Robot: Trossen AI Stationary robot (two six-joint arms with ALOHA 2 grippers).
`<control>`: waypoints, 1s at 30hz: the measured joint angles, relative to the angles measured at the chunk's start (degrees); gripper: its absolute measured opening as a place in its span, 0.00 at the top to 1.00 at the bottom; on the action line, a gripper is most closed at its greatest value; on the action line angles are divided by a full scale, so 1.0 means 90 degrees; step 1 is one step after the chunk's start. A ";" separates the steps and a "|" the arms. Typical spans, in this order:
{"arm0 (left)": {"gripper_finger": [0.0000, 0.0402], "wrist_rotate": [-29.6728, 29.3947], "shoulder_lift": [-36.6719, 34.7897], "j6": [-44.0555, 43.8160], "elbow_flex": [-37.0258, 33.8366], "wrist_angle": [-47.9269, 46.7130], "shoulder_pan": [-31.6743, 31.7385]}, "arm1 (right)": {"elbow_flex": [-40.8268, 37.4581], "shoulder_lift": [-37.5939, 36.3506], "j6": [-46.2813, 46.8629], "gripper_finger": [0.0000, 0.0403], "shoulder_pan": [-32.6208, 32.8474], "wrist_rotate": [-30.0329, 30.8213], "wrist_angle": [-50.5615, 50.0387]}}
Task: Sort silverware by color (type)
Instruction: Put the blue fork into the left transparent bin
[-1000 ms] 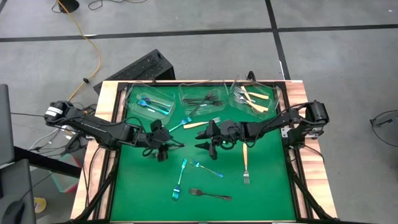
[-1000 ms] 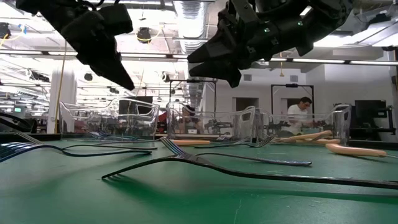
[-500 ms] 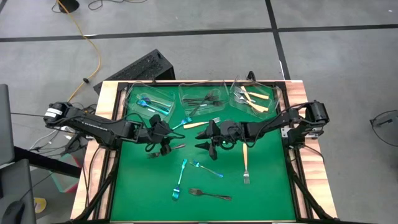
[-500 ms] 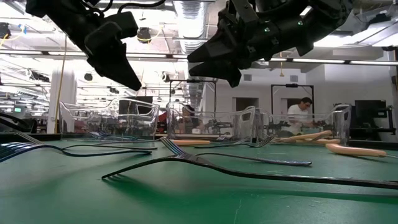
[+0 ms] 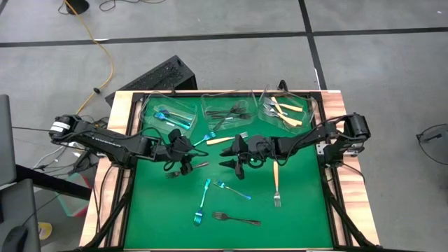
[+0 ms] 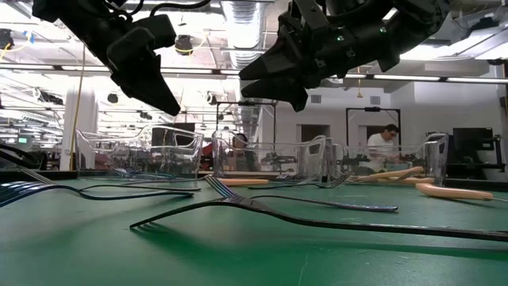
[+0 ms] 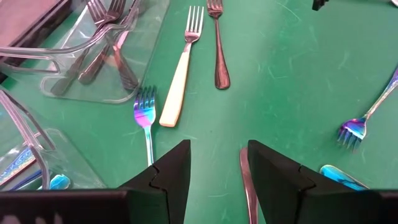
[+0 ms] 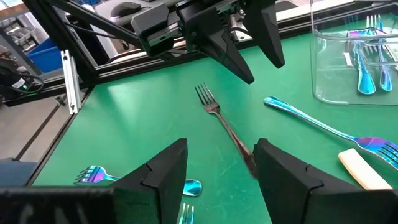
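The left hand (image 5: 183, 168) hangs above the green tabletop (image 5: 294, 217) with its two fingers spread and nothing between them; in its own wrist view the fingers (image 7: 171, 171) frame bare green cloth, with a dark grey fork (image 7: 249, 190) beside one of them, mostly cut off by the picture's edge. The same fork lies in full in the right wrist view (image 8: 227, 127), just under the left hand (image 8: 249, 53). The right hand (image 5: 233, 162) hovers near the middle of the tabletop, facing the left one, its fingers (image 8: 158, 171) also apart and empty.

Just beyond the left hand, a cream-handled fork (image 7: 180, 74) and a second dark fork (image 7: 217, 46) lie side by side, the second cut off at its tines, with an iridescent blue fork (image 7: 145, 121) beside them whose handle runs behind a finger. Three clear tubs (image 5: 229, 106) stand in a row along the far edge: blue forks (image 5: 168, 117) in the left tub, dark ones (image 5: 227, 112) in the middle, cream ones (image 5: 285, 112) in the right. How many lie in each is hard to tell.

Nearer the front edge lie two more blue forks (image 5: 203, 199), a dark fork (image 5: 236, 219) and a cream-handled one (image 5: 276, 182). In the low view both hands are cut off by the upper edge, and a person (image 6: 386, 147) shows small in the room behind.
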 joint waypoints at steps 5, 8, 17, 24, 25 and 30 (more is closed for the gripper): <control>0.64 -0.0017 0.0000 -0.0002 0.0000 0.0001 0.0000 | 0.0000 0.0000 0.0005 0.49 0.0010 0.0000 -0.0001; 0.64 -0.0161 0.0000 -0.0005 0.0000 -0.0002 0.0000 | 0.0000 0.0000 0.0005 0.49 0.0010 0.0000 0.0001; 0.64 -0.0174 0.0000 0.0164 0.0000 -0.0002 0.0049 | 0.0000 0.0000 0.0005 0.49 0.0010 -0.0001 -0.0001; 0.64 -0.0258 0.0000 0.0312 -0.0002 -0.0002 0.0049 | 0.0000 0.0000 0.0005 0.49 0.0010 -0.0002 -0.0001; 0.64 -0.0283 0.0000 0.0314 -0.0002 -0.0002 0.0049 | 0.0000 0.0000 0.0005 0.49 0.0010 -0.0002 -0.0001; 0.64 -0.0294 0.0000 0.0374 -0.0002 -0.0004 0.0124 | 0.0000 0.0000 0.0002 0.49 0.0009 -0.0002 -0.0001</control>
